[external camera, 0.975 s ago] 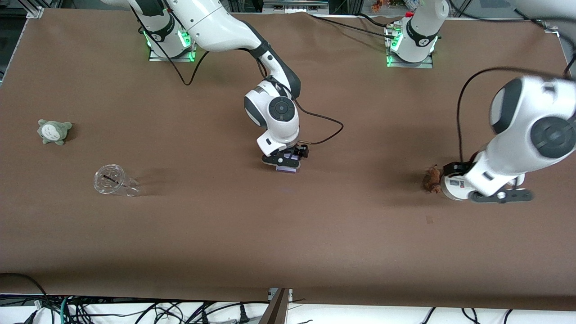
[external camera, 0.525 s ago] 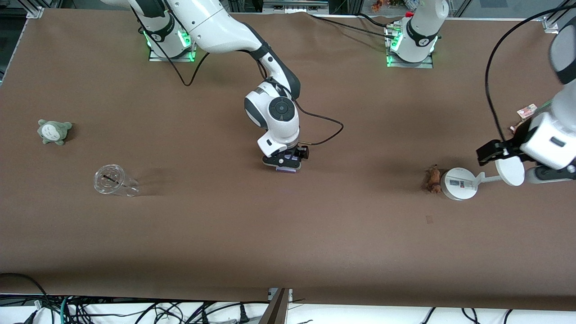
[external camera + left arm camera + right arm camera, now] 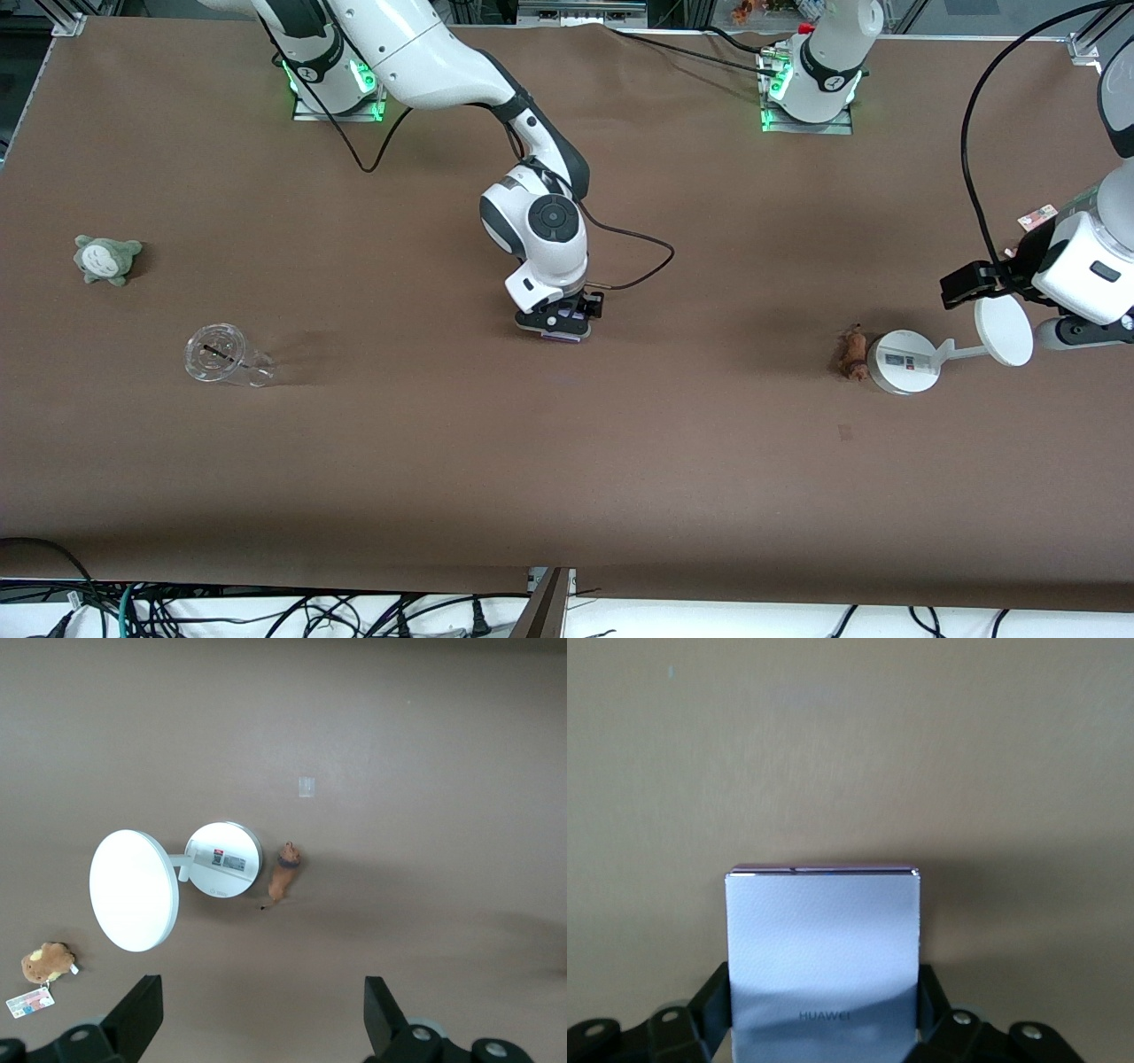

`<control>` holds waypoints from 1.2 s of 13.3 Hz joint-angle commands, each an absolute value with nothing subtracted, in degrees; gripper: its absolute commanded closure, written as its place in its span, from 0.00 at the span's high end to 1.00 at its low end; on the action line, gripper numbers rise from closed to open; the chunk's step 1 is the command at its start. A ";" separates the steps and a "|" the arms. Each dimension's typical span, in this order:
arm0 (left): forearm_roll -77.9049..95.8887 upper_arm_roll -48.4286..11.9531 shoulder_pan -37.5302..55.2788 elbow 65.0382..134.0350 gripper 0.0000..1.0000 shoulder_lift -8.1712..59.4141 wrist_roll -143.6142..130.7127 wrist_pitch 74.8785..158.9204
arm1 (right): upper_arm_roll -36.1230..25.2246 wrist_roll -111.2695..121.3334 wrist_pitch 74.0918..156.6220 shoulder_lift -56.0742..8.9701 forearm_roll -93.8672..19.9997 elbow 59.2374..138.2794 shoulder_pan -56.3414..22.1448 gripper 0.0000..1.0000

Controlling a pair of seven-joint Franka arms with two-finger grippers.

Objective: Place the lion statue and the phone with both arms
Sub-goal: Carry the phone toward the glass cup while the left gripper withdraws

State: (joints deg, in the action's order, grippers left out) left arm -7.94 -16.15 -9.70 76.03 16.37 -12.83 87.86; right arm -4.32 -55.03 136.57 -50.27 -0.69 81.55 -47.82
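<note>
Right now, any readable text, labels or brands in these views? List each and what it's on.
"HUAWEI": on the pale face of the phone, held in the right gripper.
Label on the white stand's base: red and dark print, too small to read.
Tag on the brown plush: colored print, too small to read.

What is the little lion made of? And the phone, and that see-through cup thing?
The lion statue looks like hard, matte orange-brown resin or plastic, though it is too small to be sure. The phone, in the right gripper, has a pale lavender face with a fine leather-like grain and a shiny metal-looking edge. The cup looks like clear plastic, since the table shows through.
</note>
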 commanded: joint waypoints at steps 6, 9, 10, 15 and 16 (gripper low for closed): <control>-6.68 -16.35 -10.11 74.53 1.00 16.00 -11.17 83.68 | -5.62 -31.68 125.18 -43.52 -1.05 80.07 -34.92 0.51; -2.91 -10.93 -6.88 79.07 1.00 11.28 -2.12 84.46 | -5.62 -19.28 118.14 -41.31 -1.05 80.42 -26.21 0.51; -2.29 -5.59 -1.98 83.28 1.00 8.73 -2.11 86.73 | -5.62 -17.77 117.08 -41.13 -1.05 80.85 -24.19 0.51; -1.32 0.35 2.72 95.36 1.00 1.32 -1.93 96.60 | -5.62 -10.12 117.86 -41.04 -1.49 84.98 -17.85 0.51; -1.32 0.18 2.46 95.10 1.00 1.75 -1.32 96.59 | -5.62 -9.85 117.95 -41.04 -1.49 85.77 -17.41 0.51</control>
